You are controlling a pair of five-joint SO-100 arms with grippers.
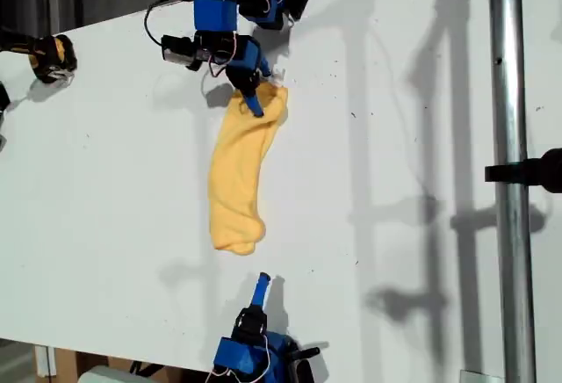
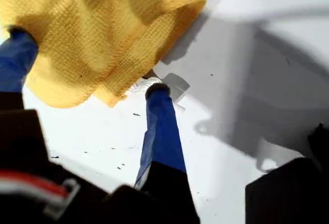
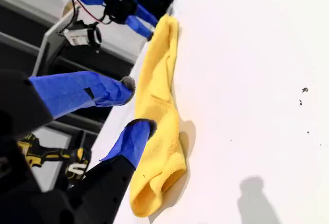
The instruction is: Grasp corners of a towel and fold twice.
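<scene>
The yellow-orange towel (image 1: 239, 172) lies bunched into a long roll on the white table (image 1: 105, 190). Its far end (image 2: 103, 23) sits between the spread blue fingers of my first gripper (image 2: 87, 62), which is open at the top of the exterior view (image 1: 255, 97). A small white tag (image 2: 146, 85) shows at the tip of one finger (image 2: 160, 126). My second gripper (image 3: 136, 106) is mostly shut just short of the towel's near end (image 3: 154, 183), and it holds nothing. In the exterior view that gripper (image 1: 262, 281) stands below the roll, apart from it.
A yellow-and-black power tool (image 1: 51, 56) lies at the exterior view's upper left, near the table edge. A metal pole (image 1: 509, 181) with a black clamp (image 1: 531, 170) runs down the exterior view's right. Bare white table flanks the towel on both sides.
</scene>
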